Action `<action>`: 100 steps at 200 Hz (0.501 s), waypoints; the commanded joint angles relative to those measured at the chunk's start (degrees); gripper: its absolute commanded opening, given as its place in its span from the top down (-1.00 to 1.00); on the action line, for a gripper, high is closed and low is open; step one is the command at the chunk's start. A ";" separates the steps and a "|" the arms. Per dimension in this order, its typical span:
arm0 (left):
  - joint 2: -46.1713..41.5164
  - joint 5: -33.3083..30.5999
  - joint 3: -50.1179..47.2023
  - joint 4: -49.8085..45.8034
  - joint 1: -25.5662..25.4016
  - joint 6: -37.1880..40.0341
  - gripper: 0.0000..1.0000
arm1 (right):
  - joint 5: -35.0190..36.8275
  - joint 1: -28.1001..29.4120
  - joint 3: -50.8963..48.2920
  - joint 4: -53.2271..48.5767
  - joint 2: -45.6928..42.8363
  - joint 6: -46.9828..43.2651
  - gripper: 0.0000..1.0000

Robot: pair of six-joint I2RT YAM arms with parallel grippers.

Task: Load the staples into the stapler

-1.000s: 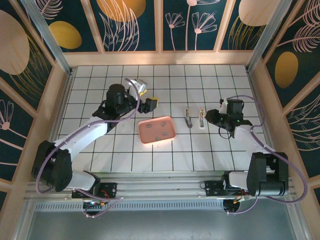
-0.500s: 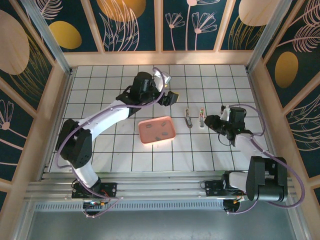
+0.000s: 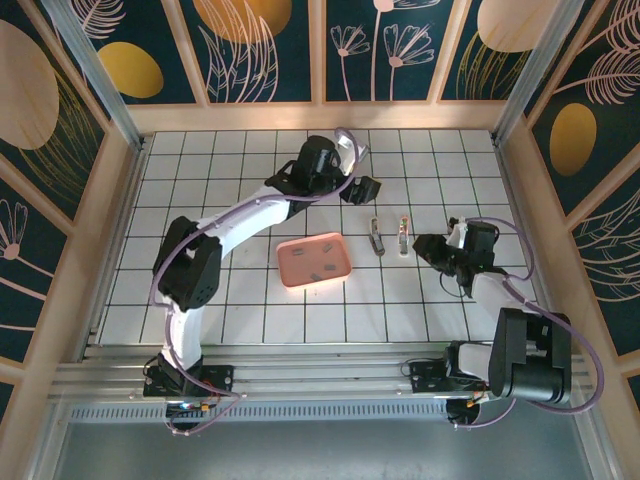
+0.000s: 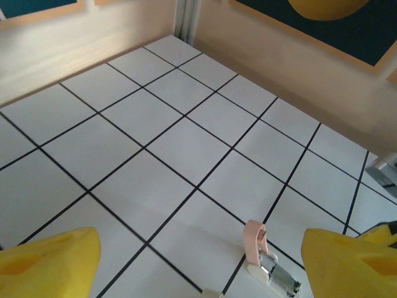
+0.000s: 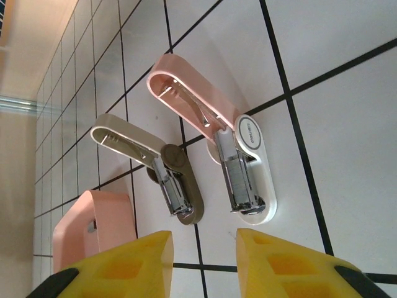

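Two mini staplers lie side by side with their lids swung open. One is pink-and-white point(image 3: 403, 235) point(image 5: 243, 162), the other beige point(image 3: 377, 237) point(image 5: 175, 183), and both show bare metal channels. Small dark staples point(image 3: 319, 257) lie in the pink tray point(image 3: 298, 275). My right gripper point(image 3: 423, 244) point(image 5: 205, 264) hovers just right of the pink stapler, its yellow fingers point(image 5: 291, 264) a little apart with nothing between them. My left gripper point(image 3: 367, 188) point(image 4: 198, 267) hangs wide open beyond the staplers. The pink stapler point(image 4: 268, 261) sits low between its fingers point(image 4: 46, 264), untouched.
The tray's pink corner point(image 5: 93, 233) shows left of the beige stapler. Wooden walls point(image 3: 320, 115) ring the tiled floor, and the far right corner point(image 4: 186, 25) lies ahead of the left gripper. Bare tiles point(image 3: 200, 200) stretch to the left.
My left arm has swung right, from above the tray to just beyond the staplers. My right gripper has drawn back slightly from the pink stapler and its fingers have parted a little.
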 commanded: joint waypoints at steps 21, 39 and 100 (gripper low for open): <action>7.04 2.99 7.68 0.52 -1.67 -3.15 -0.68 | -0.86 -0.77 -0.66 1.79 2.43 0.97 0.33; 9.96 4.35 10.13 0.79 -2.14 -4.14 -0.67 | -1.29 -0.78 -0.74 2.31 4.01 0.93 0.35; 18.47 9.21 17.28 0.22 -4.03 -6.75 -0.66 | -3.25 -0.65 -0.91 5.18 8.80 1.07 0.38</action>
